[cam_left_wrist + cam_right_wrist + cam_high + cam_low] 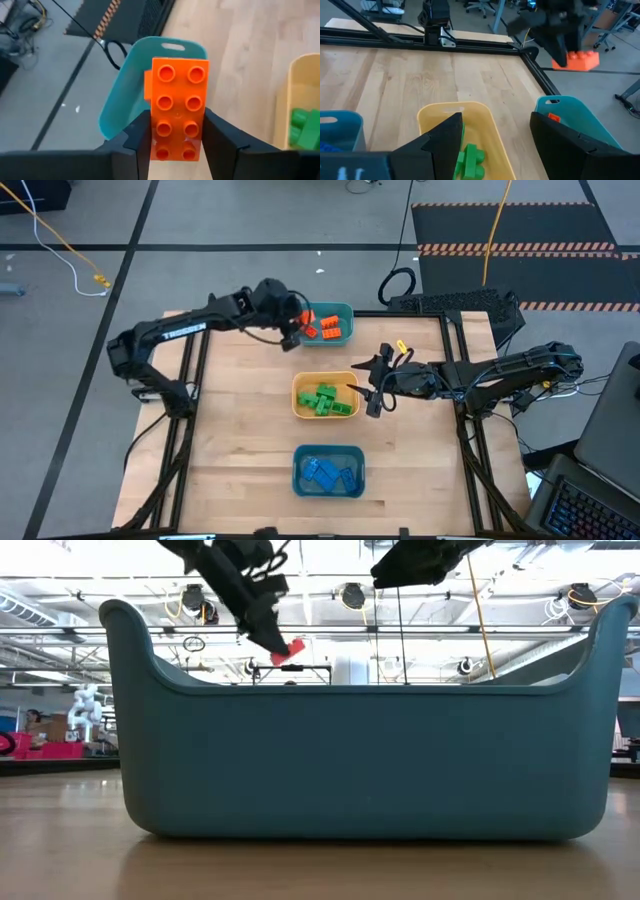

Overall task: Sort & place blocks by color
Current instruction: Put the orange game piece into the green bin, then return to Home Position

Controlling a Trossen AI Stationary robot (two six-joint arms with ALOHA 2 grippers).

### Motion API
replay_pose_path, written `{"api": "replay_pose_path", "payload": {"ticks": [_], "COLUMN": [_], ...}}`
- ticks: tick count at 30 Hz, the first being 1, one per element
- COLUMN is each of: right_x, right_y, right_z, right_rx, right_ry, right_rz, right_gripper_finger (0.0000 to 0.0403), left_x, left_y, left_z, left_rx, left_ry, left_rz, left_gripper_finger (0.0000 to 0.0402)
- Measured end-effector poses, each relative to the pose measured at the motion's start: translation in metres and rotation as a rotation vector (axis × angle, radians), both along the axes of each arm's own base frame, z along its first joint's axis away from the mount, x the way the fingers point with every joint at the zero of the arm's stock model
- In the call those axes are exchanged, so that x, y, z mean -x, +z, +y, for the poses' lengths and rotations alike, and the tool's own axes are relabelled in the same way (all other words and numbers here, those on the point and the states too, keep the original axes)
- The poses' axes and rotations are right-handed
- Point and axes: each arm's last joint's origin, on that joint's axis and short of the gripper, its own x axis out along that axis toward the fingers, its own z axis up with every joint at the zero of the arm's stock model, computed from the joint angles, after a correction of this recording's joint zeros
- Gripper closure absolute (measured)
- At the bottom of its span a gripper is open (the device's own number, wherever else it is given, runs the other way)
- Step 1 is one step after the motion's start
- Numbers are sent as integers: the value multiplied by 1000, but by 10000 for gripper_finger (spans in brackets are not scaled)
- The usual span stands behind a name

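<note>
My left gripper [296, 323] is shut on an orange block [177, 110] and hangs over the left rim of the far teal bin [345, 311], which holds other orange blocks [330, 330]. The low view shows the held orange block [288, 650] in the air. A yellow bin [300, 402] at the table's middle holds green blocks [325, 400]. A near teal bin [300, 480] holds blue blocks [325, 472]. My right gripper [495, 145] stands open above the yellow bin's right side, with nothing between its fingers. My left gripper pinches the orange block by its two long sides [155, 132], near one end, between its two fingers. The fingers slant downward and lie along the block, which sticks out past their tips. The block is lifted clear, its studded face toward the wrist camera.
The three bins stand in a row from far to near along the table's middle. Bare wood lies to the left and right of them. A black frame rail [420, 37] runs along the table's edge.
</note>
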Motion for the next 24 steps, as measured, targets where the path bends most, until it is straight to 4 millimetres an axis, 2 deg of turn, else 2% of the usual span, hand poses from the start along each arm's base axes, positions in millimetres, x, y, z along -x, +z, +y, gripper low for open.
{"api": "replay_pose_path", "payload": {"ticks": [7, 12, 17, 24], "right_x": [-1, -1, -1, -1], "right_y": [1, 0, 0, -2], "right_z": [-3, -9, -12, -19], "right_rx": [30, 12, 11, 10], "right_ry": [-5, -33, -47, -73], "right_rz": [-7, -1, 3, -3], "right_gripper_finger": [174, 174, 174, 174], "left_x": [-19, -25, -27, -26], "left_y": [-29, -49, -52, -53], "left_z": [36, 53, 57, 58], "left_rx": [-19, -29, -2, 20], "left_ry": [22, 27, 55, 63], "left_rz": [-37, -13, -37, -40], "left_gripper_finger": [256, 252, 237, 181]}}
